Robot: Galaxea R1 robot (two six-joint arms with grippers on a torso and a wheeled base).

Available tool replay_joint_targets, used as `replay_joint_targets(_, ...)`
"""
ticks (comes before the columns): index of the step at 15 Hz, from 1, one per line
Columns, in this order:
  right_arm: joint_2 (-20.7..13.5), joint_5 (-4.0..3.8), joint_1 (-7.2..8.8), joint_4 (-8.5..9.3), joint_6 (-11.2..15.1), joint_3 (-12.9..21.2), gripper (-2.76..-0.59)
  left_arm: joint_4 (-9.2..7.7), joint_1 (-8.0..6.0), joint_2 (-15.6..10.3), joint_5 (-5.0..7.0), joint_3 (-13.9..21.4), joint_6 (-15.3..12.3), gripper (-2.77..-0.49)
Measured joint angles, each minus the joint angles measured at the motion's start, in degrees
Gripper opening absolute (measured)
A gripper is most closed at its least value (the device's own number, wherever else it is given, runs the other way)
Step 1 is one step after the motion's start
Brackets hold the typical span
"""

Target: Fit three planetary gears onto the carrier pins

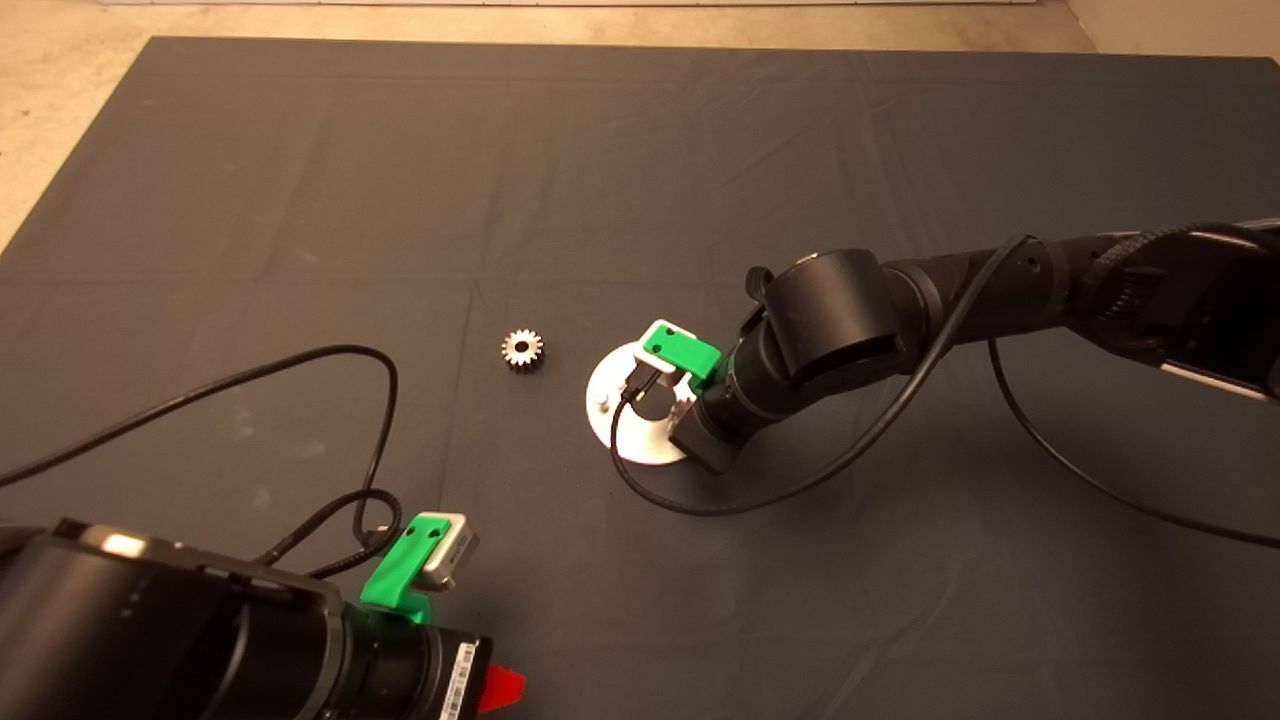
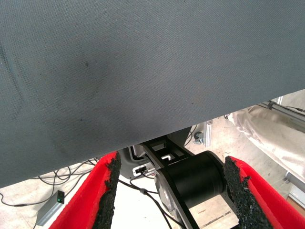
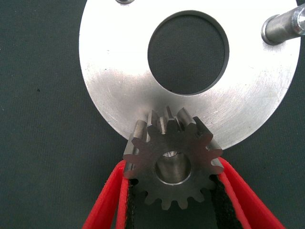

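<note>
The silver carrier disc (image 3: 119,71) lies on the mat with a bare pin (image 3: 281,26) and a second pin (image 3: 125,1) at the picture's edge. My right gripper (image 3: 171,164) is shut on a planetary gear (image 3: 174,157), held at the disc's rim. A silvery wall shows inside its bore. In the head view the right gripper (image 1: 665,395) covers part of the disc (image 1: 615,420). A second gear (image 1: 523,350) lies on the mat to the left of the disc. A third gear is not in view. My left gripper (image 2: 171,200) is open and parked at the mat's lower left (image 1: 500,688).
A black cable (image 1: 380,400) loops over the mat between the left arm and the loose gear. Another cable (image 1: 700,500) hangs from the right arm in front of the disc. Past the mat's edge the left wrist view shows the robot's base (image 2: 190,176).
</note>
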Motion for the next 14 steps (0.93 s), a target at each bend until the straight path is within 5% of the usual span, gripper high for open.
replay_joint_targets(8,0.0,1.15,0.94,4.01,-4.4,-2.4,-2.44,0.0,-0.02,0.0,-0.12,0.0,0.0,-1.77)
replay_joint_targets(14,0.2,1.23,1.1,4.78,-5.5,-2.9,-2.44,0.0,-0.32,0.0,-0.17,0.0,0.0,-1.77)
